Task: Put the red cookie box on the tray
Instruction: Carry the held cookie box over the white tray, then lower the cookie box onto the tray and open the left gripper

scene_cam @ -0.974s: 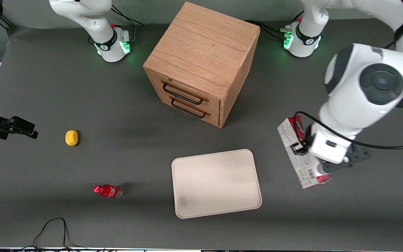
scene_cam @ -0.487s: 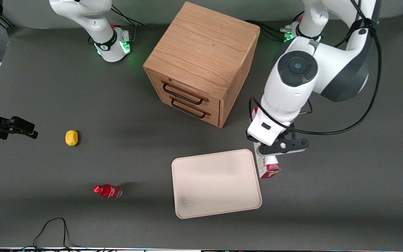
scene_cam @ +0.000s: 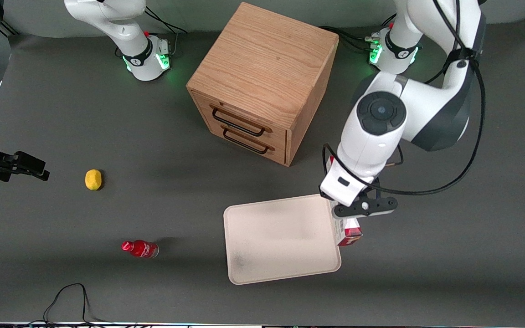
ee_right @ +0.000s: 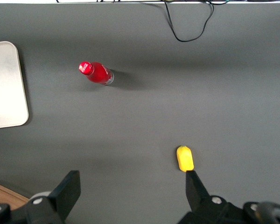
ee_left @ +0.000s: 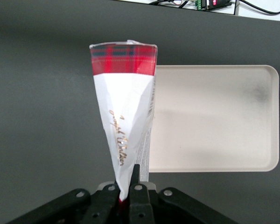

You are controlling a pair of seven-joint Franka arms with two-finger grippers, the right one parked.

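My left gripper is shut on the red cookie box and holds it on edge in the air, over the tray's edge nearest the working arm. Most of the box is hidden under the wrist in the front view. In the left wrist view the box hangs from my gripper, its white face and red tartan end showing, beside the cream tray. The tray lies flat on the dark table, nearer to the front camera than the drawer cabinet.
A wooden two-drawer cabinet stands farther from the front camera than the tray. A small red bottle and a yellow lemon lie toward the parked arm's end. A black cable loops at the table's near edge.
My left gripper has carried the box from the working arm's end of the table to the tray's edge, turning it from flat to edge-on; in the last half second it shifted slightly lower.
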